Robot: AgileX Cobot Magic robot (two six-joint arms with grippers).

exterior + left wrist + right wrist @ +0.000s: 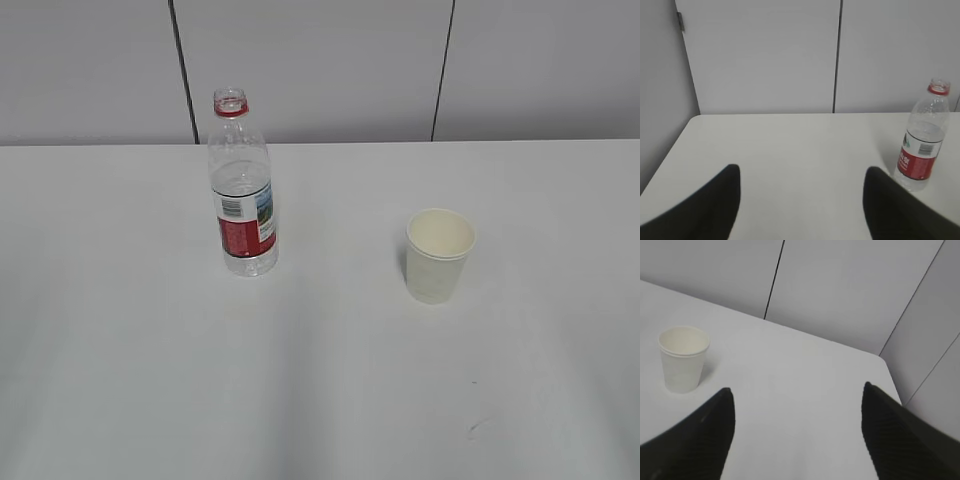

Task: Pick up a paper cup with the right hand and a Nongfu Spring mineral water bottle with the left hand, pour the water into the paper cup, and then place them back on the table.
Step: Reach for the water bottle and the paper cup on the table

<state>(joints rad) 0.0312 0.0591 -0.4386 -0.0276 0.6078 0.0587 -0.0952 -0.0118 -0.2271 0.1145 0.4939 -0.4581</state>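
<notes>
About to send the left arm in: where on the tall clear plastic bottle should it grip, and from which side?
Probably the labelled middle of the tall clear plastic bottle with the red-and-white label, from the side with level jaws. It stands upright and uncapped, so a top grab would block the mouth. In the left wrist view it sits right of the open left gripper, so shift right first.

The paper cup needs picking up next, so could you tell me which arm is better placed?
The right: its open gripper faces the paper cup, upright just left of its fingers.
</notes>
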